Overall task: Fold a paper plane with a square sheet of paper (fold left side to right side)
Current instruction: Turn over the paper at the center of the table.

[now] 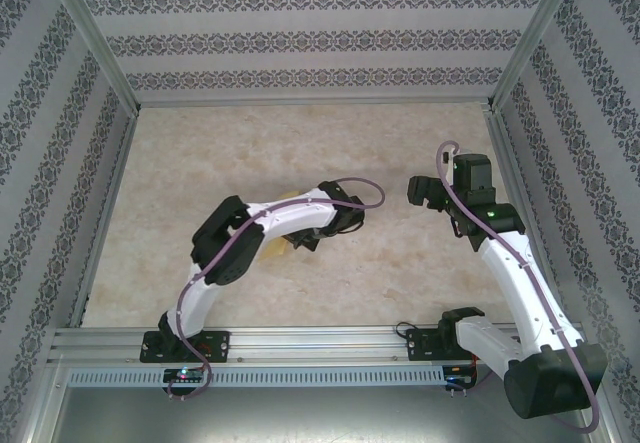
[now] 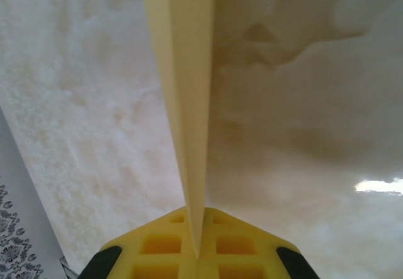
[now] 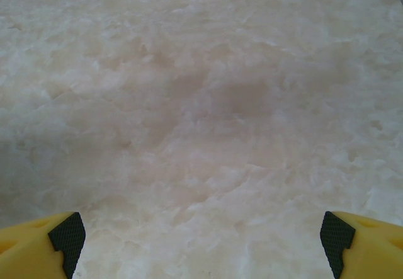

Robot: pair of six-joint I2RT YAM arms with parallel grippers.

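The folded yellow paper (image 2: 186,96) runs as a slim pointed strip from my left gripper (image 2: 198,244) up to the top of the left wrist view, held off the table. The left jaws are shut on its narrow end. From above, a small bit of the yellow paper (image 1: 281,248) peeks out under the left arm, whose gripper (image 1: 305,241) sits mid-table. My right gripper (image 1: 418,191) hovers to the right of it, apart from the paper. Its yellow fingers (image 3: 44,244) stand wide apart over bare table, open with nothing between them.
The marbled beige table (image 1: 300,143) spreads behind and around both arms. Patterned walls enclose it at the back and sides, with a metal rail (image 1: 300,343) along the near edge.
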